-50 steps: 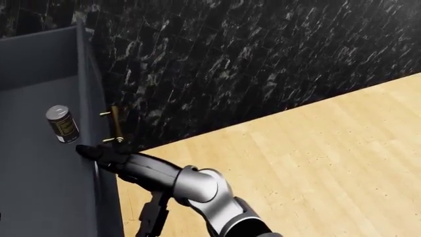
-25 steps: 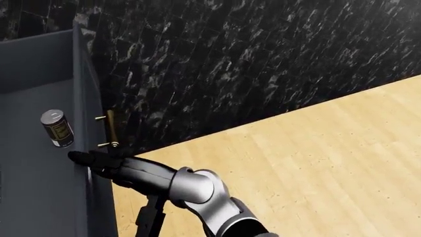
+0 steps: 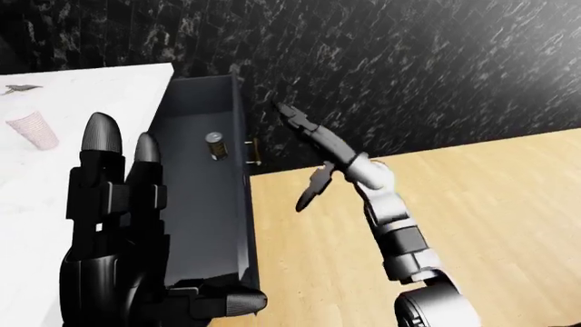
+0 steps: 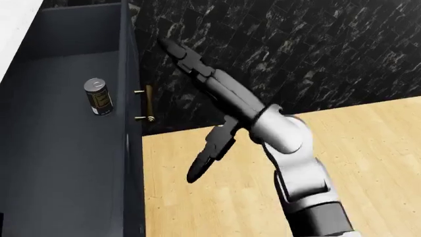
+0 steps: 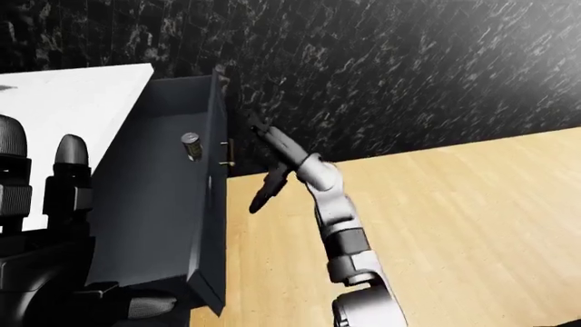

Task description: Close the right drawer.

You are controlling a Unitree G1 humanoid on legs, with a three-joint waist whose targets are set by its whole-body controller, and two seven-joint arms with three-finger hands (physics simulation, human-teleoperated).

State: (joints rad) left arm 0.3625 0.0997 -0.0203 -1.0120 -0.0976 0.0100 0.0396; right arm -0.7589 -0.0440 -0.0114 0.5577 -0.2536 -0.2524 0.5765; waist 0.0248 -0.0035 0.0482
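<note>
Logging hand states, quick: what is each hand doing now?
Left hand: open, fingers up, holding nothing.
Right hand: open, fingers spread, off the drawer, holding nothing.

Open drawer at the left, both hands beside it, wall across the top.

In the head view the drawer (image 4: 59, 163) fills the left side, with a can (image 4: 98, 97) standing inside it toward the top and a handle (image 4: 147, 103) on the outer face of its right-hand wall. The right hand (image 4: 204, 106), fingers spread, sits right of that wall, apart from it, above the floor (image 4: 217, 197). The wall (image 4: 296, 44) spans the top. In the left-eye view the countertop (image 3: 82, 109) lies left of the drawer with a cup (image 3: 32, 128) on it, and the left hand (image 3: 118, 231) rises at the lower left.
</note>
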